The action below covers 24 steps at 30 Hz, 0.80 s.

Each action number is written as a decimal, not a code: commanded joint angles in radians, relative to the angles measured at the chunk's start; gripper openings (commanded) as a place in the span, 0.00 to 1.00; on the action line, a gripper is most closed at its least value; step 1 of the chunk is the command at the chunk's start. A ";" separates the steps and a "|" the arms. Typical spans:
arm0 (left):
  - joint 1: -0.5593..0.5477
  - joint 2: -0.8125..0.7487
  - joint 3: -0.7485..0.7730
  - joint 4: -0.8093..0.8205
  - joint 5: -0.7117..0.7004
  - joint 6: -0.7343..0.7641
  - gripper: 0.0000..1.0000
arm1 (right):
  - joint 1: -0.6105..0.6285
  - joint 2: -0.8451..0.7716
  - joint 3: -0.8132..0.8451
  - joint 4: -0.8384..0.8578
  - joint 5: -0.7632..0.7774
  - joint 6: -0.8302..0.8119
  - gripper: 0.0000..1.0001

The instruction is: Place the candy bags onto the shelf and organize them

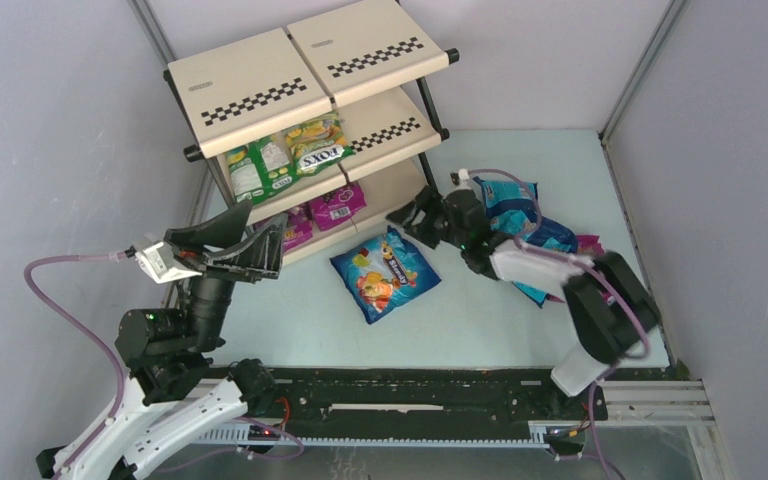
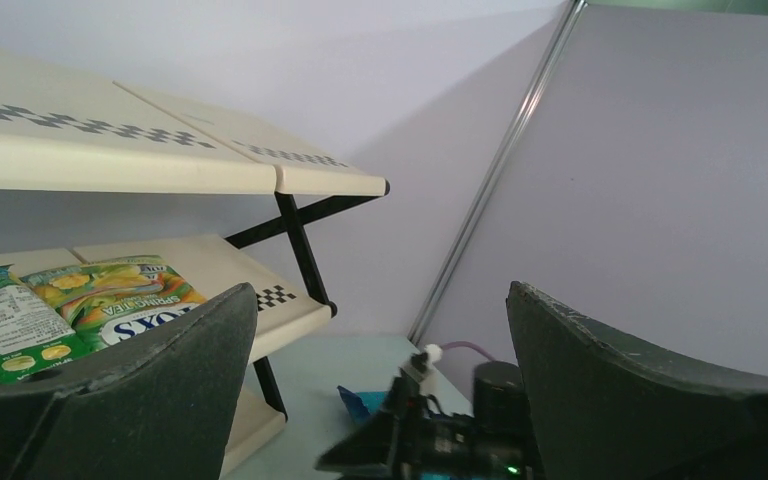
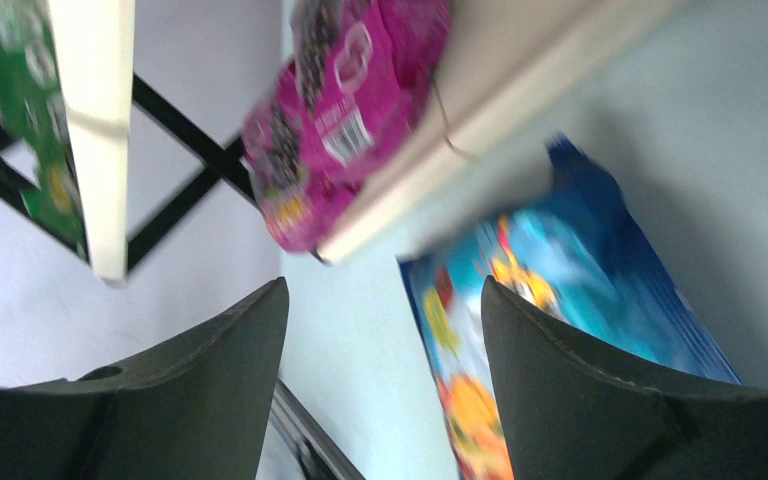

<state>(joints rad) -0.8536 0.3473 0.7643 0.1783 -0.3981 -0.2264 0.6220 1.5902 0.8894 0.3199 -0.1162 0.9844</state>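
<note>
Right claw [image 1: 415,215] up by the foot of the shelf [image 1: 260,100], fingers spread well apart and nothing between them. Its own camera showed the gap [image 3: 385,370] plainly bare. Just off its tips, on the side away from the shelf, the blue bag [image 1: 385,272] lay flat and face up on the table [image 1: 480,320], apart from both fingers. It sat cornerwise to the table's edges, one corner aimed up at the claw. It looked close to square from above, so I couldn't call its long axis with any confidence. Through the wrist camera that blue bag [image 3: 560,310] stretched out ahead of one finger, orange fruit art blurred.

Straight ahead of the claw, a magenta bag [image 3: 340,100] lay on the bottom tier, hanging a little over the panel's front lip [image 3: 500,110]. From overhead there were two magenta bags [image 1: 337,205] down there, side by side, both to the claw's shelf side. Behind the claw, along its own arm, the teal-blue bags [image 1: 515,205] were heaped on the table, partly hidden.

Left claw [image 1: 250,245] hung at the other end of the shelf, jaws as wide as they'd go, holding nothing, seen in its wrist view [image 2: 380,380]. The green-yellow bags [image 1: 285,158] lay in a row on the middle tier, lengthways down the slope, beyond the left claw. In that wrist view one green-yellow pouch [image 2: 110,300] peeked over a fingertip [image 2: 160,390].
</note>
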 commanded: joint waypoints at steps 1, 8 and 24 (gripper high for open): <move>-0.006 0.026 -0.019 0.026 -0.017 0.025 1.00 | 0.036 -0.252 -0.174 -0.254 0.112 -0.232 0.82; -0.005 0.059 -0.019 0.027 -0.013 0.024 1.00 | 0.054 -0.703 -0.316 -0.669 0.394 -0.290 0.86; 0.004 0.063 -0.020 0.025 0.005 0.003 1.00 | -0.776 -0.882 -0.218 -0.857 0.300 -0.428 1.00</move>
<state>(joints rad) -0.8524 0.4141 0.7532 0.1780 -0.3901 -0.2279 0.1135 0.6285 0.6163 -0.5274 0.3466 0.5987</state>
